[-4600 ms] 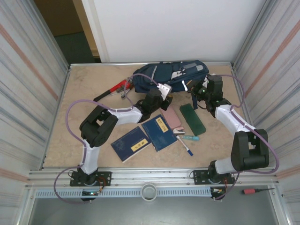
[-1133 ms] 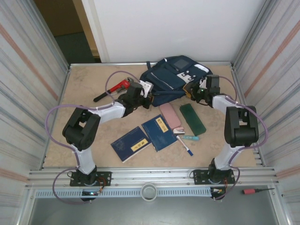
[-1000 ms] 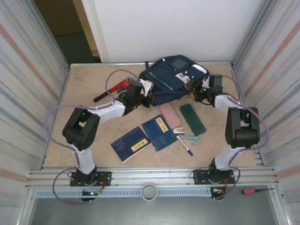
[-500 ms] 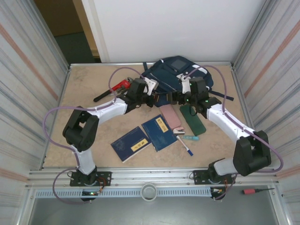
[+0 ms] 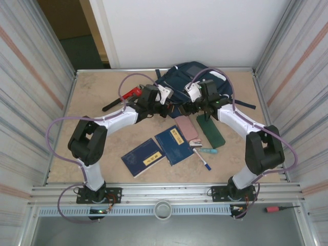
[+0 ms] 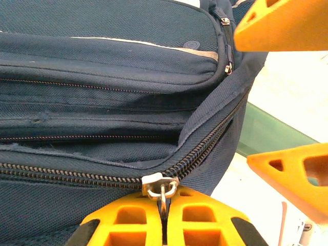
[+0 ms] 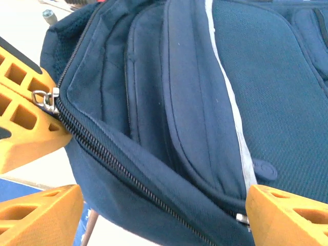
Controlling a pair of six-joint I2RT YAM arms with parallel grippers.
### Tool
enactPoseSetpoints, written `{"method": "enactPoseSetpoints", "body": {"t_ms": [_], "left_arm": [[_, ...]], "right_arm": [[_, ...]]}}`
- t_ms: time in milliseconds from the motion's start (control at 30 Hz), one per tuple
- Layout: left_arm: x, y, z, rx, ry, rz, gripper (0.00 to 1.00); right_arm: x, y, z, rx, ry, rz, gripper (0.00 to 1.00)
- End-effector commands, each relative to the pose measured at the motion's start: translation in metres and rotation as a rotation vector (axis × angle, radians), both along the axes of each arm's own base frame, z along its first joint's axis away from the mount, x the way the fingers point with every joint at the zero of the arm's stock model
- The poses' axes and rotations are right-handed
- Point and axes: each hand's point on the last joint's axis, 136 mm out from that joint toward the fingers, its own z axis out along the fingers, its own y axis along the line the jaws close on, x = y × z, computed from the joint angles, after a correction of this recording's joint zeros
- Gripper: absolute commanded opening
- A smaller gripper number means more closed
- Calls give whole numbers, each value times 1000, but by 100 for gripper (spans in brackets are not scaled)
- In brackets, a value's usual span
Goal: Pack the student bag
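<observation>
- You had the student bag at the far middle of the table, close to the back wall, lying with its front pockets turned up toward the camera.
- You had the left gripper clamped tight on the metal zip pull at the bag's near edge. The ring of the pull stood up from between the two orange fingers. That hold looked meant to drag the slider along the main zip and open the big compartment.
- You held the right gripper with its jaws spread wide, one finger on either side of the bag's lower corner and gripping nothing. It sat just beside the left one, probably so it could pinch the cloth near the zip and brace it against the pull.
- From the wrist views I could not tell how far the zip had run. The teeth near the slider looked meshed.
- The two navy books, the pink case, the green case and the pens lay nearer the arms, apart from the bag, so none of the packing was done.
- A red wrench lay left of the bag, beside the left arm.
</observation>
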Motion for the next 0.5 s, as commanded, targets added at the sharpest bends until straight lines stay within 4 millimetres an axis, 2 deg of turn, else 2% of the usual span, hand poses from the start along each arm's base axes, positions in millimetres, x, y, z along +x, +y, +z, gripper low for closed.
{"method": "enactPoseSetpoints", "body": {"t_ms": [0, 67, 167, 300, 467], "left_arm": [[4, -6, 68, -98, -135, -47, 0], [6, -4, 70, -107, -136, -43, 0], [8, 0, 74, -130, -132, -33, 0], [14, 12, 73, -125, -122, 3, 0], [30, 44, 56, -66, -88, 113, 0]], "right_arm": [[1, 11, -10, -26, 13, 82, 77], [5, 12, -15, -30, 21, 81, 70], [11, 9, -18, -32, 28, 71, 47], [20, -7, -11, -13, 19, 11, 20], [24, -31, 5, 33, -16, -51, 0]]}}
